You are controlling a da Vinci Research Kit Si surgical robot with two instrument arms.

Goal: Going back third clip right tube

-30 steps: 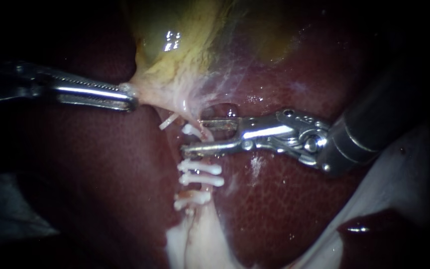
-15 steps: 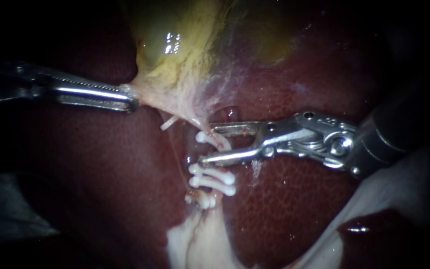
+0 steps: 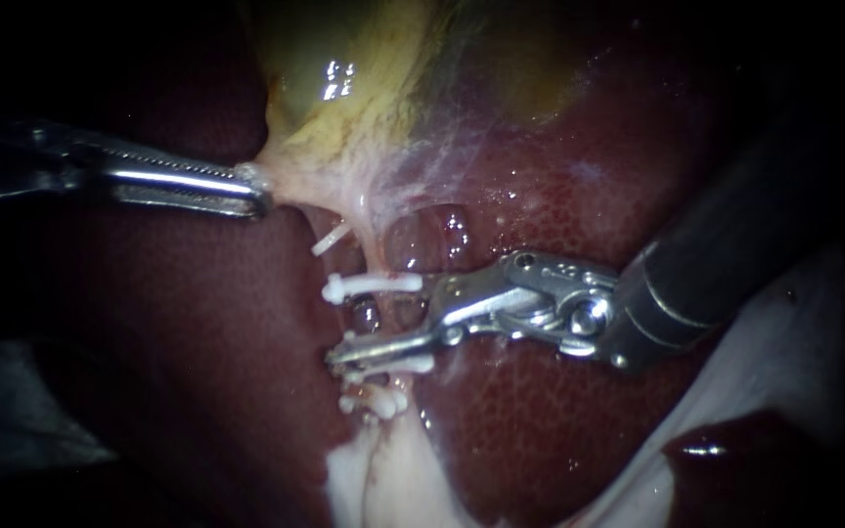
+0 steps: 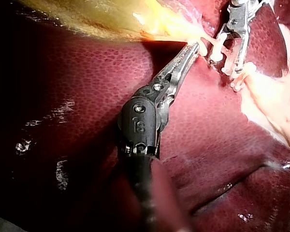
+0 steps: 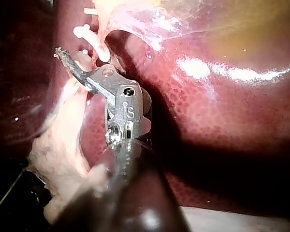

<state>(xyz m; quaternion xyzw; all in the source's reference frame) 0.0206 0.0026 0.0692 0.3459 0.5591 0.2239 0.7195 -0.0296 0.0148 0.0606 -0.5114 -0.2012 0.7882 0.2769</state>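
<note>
- While the left instrument reaches in from the left of the endoscope view, its jaws are clamped on the pale lower edge of the gallbladder, which is drawn to a point there.
- Right instrument enters from upper right. Its jaws stand apart with a clear gap between them, and nothing is gripped.
- Tube runs down from the gallbladder's pulled edge across the liver and passes through the gap between the right jaws.
- Upper clip: white, crosswise on the tube, in line with the right instrument's upper jaw. Cannot tell whether that jaw touches it.
- Lower clips: white, clustered on the tube just beneath the lower jaw, which lies across the topmost of them.
- Left wrist view: left jaws closed tight on pale tissue, just beside the clipped tube. The right instrument's jaws are close ahead.
- Right wrist view: one jaw shows, its tip beside the pale tissue strip, with a white clip just ahead of it.
</note>
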